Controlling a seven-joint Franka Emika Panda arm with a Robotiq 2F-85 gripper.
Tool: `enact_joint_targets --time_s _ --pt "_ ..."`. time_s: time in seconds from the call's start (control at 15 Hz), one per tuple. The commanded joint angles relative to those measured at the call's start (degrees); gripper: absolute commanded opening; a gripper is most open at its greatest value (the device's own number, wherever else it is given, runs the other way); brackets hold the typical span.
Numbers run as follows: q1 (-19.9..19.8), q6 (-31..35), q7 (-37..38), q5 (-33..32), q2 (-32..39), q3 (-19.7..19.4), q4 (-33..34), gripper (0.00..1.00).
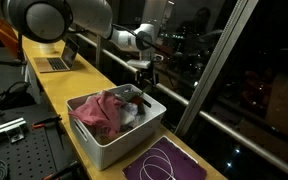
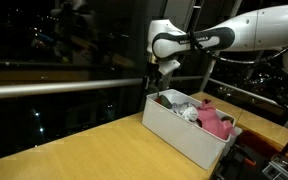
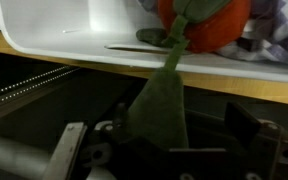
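Observation:
My gripper (image 1: 144,72) (image 2: 162,72) hangs over the far rim of a white bin (image 1: 104,142) (image 2: 179,130) full of clothes. In the wrist view the gripper (image 3: 159,135) is open, with one finger (image 3: 69,148) far left and the other at the right. A dark green strip of cloth (image 3: 162,100) runs from an orange-red item (image 3: 209,20) in the bin (image 3: 74,40) over its rim and down between the spread fingers. They do not pinch it. A pink garment (image 1: 99,110) (image 2: 216,122) fills the near part of the bin.
The bin stands on a long wooden table (image 1: 79,88) (image 2: 84,145) beside a dark window with a railing (image 2: 54,88). A purple mat with a white cord (image 1: 169,160) lies by the bin. A laptop (image 1: 56,58) sits further along. A perforated metal bench (image 1: 9,150) flanks the table.

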Motion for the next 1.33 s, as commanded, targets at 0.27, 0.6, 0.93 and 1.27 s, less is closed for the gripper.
enact_joint_targets --time_s 0.27,0.6,0.93,1.27 --pt "-0.14 -0.12 0.07 -2.02 5.92 -1.83 8.25 0.73" --pt "-0.19 -0.86 0.19 -1.84 6.42 -1.68 9.76 0.34" --pt "-0.24 -3.50 0.30 -1.31 4.75 -1.33 8.88 0.01" --pt "0.93 -4.12 2.69 -1.08 -0.06 -0.87 3.15 0.01"
